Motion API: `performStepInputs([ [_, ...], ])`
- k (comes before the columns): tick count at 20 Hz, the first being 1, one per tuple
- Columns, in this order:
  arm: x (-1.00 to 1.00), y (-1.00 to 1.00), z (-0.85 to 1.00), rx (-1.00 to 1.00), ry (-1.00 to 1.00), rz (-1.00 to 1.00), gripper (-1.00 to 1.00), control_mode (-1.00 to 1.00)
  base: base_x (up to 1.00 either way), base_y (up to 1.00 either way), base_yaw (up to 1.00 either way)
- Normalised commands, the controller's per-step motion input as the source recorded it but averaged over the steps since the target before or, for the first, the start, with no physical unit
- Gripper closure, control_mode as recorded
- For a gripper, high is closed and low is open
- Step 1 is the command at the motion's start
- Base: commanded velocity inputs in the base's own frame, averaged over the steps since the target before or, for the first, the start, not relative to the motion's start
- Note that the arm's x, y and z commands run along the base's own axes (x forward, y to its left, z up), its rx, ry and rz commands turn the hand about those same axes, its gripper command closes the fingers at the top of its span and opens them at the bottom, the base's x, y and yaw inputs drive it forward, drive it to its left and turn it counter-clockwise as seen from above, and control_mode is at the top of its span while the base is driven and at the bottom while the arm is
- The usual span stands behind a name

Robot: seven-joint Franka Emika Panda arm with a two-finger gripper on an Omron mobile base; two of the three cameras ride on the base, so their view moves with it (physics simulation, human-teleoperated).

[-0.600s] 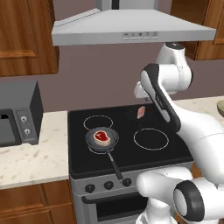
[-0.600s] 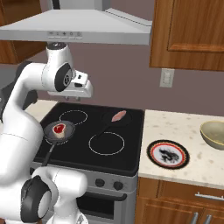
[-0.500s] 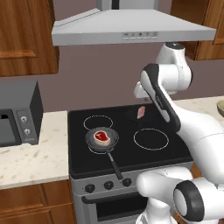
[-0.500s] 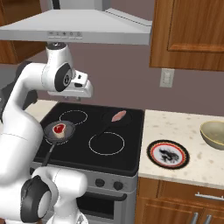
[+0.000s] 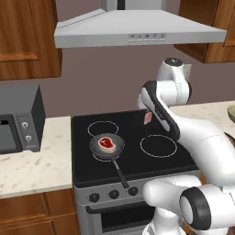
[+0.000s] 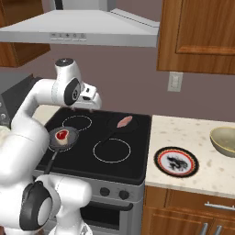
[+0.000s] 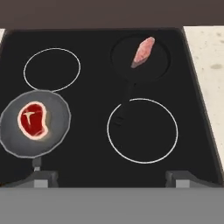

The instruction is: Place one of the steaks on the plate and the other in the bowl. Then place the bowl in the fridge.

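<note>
One raw steak [image 7: 33, 120] lies in a grey frying pan [image 7: 57, 131] on the stove's front left burner, also seen as steak [image 5: 107, 142] and steak [image 6: 61, 134]. The second steak [image 7: 143, 51] rests in a black pan [image 7: 159, 65] on the back right burner, also seen as steak [image 5: 148, 118] and steak [image 6: 124, 122]. My gripper [image 7: 111, 179] hangs open high above the cooktop, holding nothing, with its hand [image 6: 88, 106] over the back of the stove. The plate [image 6: 176, 161] sits on the counter right of the stove, and the tan bowl [image 6: 225, 141] stands farther right. The fridge is out of view.
The black cooktop [image 6: 133, 156] has white burner rings. The grey pan's long handle [image 5: 120, 173] points to the stove's front edge. A range hood [image 5: 137, 32] hangs overhead. A microwave [image 5: 20, 119] stands on the left counter. Wood cabinets flank the hood.
</note>
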Motion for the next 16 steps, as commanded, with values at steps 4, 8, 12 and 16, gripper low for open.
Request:
performStepInputs([
  [4, 0.84, -0.63, -0.40, 0.00, 0.09, -0.18, -1.00, -1.00, 0.00, 0.00, 0.00],
  [8, 0.94, -0.69, -0.27, 0.00, 0.15, -0.17, -1.00, -1.00, 0.00, 0.00, 0.00],
  [12, 0.85, -0.43, -0.33, 0.00, 0.04, -0.18, -1.00, -1.00, 0.00, 0.00, 0.00],
  [16, 1.00, -0.41, -0.22, 0.00, 0.12, -0.22, -1.00, -1.00, 0.00, 0.00, 0.00],
])
